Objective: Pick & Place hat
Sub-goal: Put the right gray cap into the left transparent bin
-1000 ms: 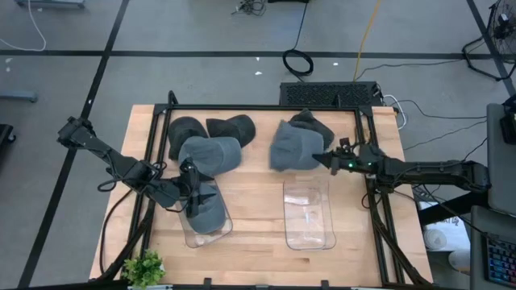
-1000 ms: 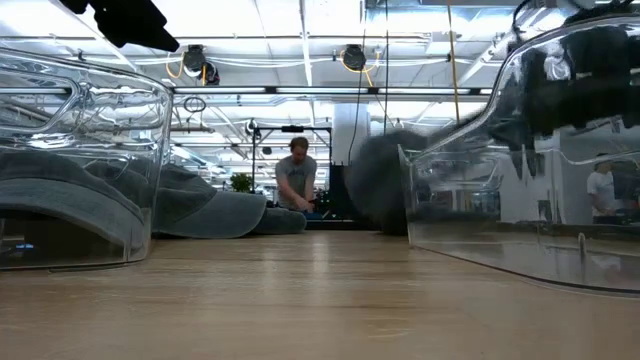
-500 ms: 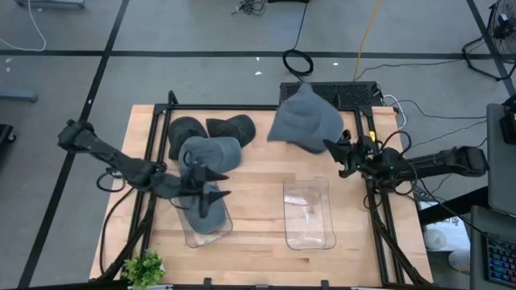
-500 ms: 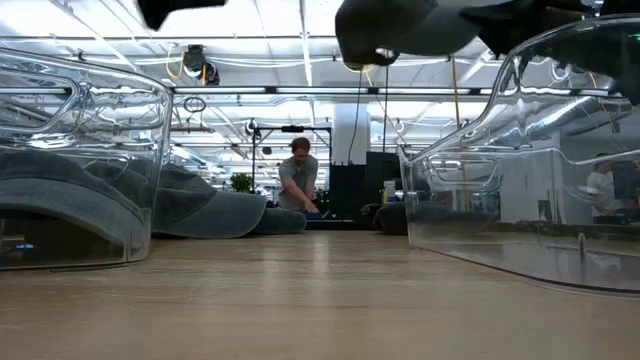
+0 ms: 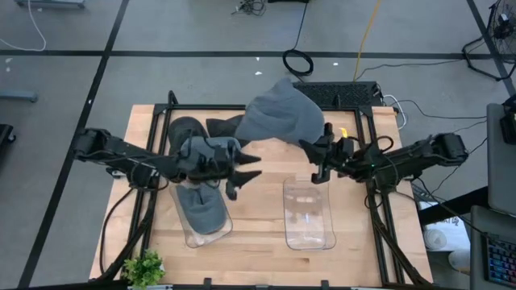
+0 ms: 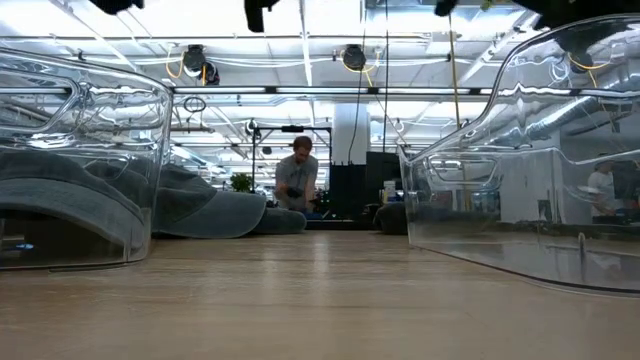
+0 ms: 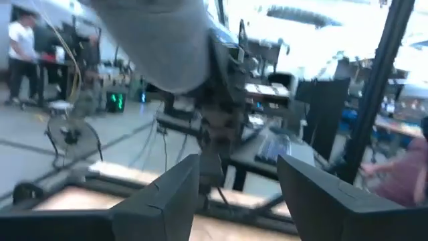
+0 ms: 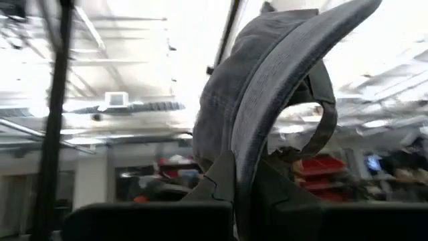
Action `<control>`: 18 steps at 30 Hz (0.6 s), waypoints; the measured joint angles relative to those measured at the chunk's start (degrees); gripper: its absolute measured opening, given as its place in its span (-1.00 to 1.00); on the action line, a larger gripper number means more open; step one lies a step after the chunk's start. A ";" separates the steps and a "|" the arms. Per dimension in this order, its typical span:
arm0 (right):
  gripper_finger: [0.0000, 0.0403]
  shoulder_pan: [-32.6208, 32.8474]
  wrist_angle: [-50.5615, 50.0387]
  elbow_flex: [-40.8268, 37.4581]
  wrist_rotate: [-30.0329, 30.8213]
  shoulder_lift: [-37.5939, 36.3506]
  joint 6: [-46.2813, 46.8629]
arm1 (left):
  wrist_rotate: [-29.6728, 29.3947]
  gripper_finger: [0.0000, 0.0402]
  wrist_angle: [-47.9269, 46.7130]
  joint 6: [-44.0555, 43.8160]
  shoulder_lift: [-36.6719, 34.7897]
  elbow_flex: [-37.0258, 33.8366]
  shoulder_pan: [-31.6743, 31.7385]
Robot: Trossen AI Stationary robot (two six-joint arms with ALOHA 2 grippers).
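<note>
Grey denim cap [image 5: 278, 113] rides high in the right claw [image 5: 316, 161], pinched by its edge between pressed-together fingers and hanging above the back of the wooden worktop [image 5: 258, 205], near the clear plastic bin on the right [image 5: 308, 213], which has nothing in it yet. One grey cap [image 5: 203, 211] already lies in the clear plastic bin on the left [image 5: 211, 234], so that placement looks done; the lifted cap is to be set down yet, and more grey caps [image 5: 211, 129] wait at the back left. Against a second ago, the right claw has hauled its cap off the worktop and swung it up and toward the middle, while the left claw [image 5: 242, 169], fingers spread and holding nothing, has left its bin and reached out toward the centre.
</note>
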 joint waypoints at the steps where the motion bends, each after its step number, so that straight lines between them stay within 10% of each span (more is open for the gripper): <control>1: -1.00 0.00 0.09 1.04 -1.03 1.02 -0.02 | 0.65 0.03 1.81 0.62 0.59 0.00 0.64; 8: -1.00 0.00 0.29 5.41 -2.73 6.99 0.51 | 10.17 0.05 11.43 -0.15 3.42 0.01 4.87; 18: -1.00 -0.01 1.75 6.28 -4.37 8.13 2.94 | 9.32 0.26 13.64 0.12 3.40 0.04 7.59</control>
